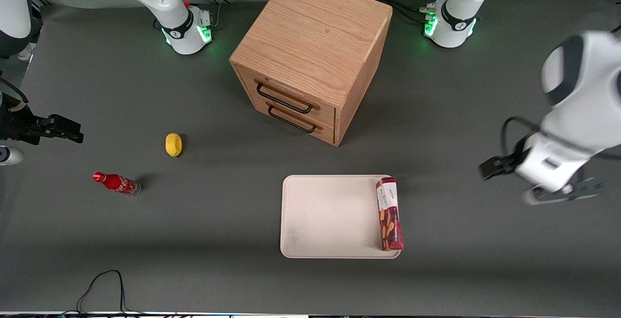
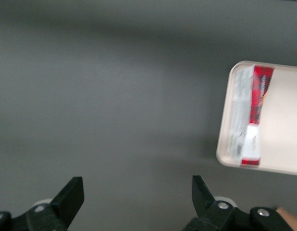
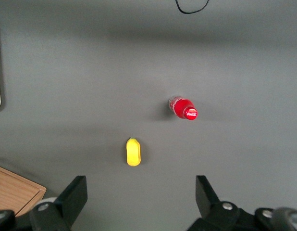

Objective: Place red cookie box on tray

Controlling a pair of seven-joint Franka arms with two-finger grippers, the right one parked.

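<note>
The red cookie box [image 1: 389,213] lies flat on the cream-white tray [image 1: 330,216], along the tray's edge toward the working arm's end of the table. The left wrist view shows the same box [image 2: 253,115] resting inside the tray [image 2: 283,120] rim. My gripper [image 1: 565,192] hangs above bare table, well away from the tray toward the working arm's end. It is open, its two black fingers [image 2: 69,197] wide apart with only grey mat between them, and the gripper [image 2: 137,195] holds nothing.
A wooden two-drawer cabinet [image 1: 310,56] stands farther from the front camera than the tray. A yellow lemon-like object [image 1: 173,144] and a small red soda bottle [image 1: 116,183] lie toward the parked arm's end. A black cable [image 1: 102,284] loops at the table's near edge.
</note>
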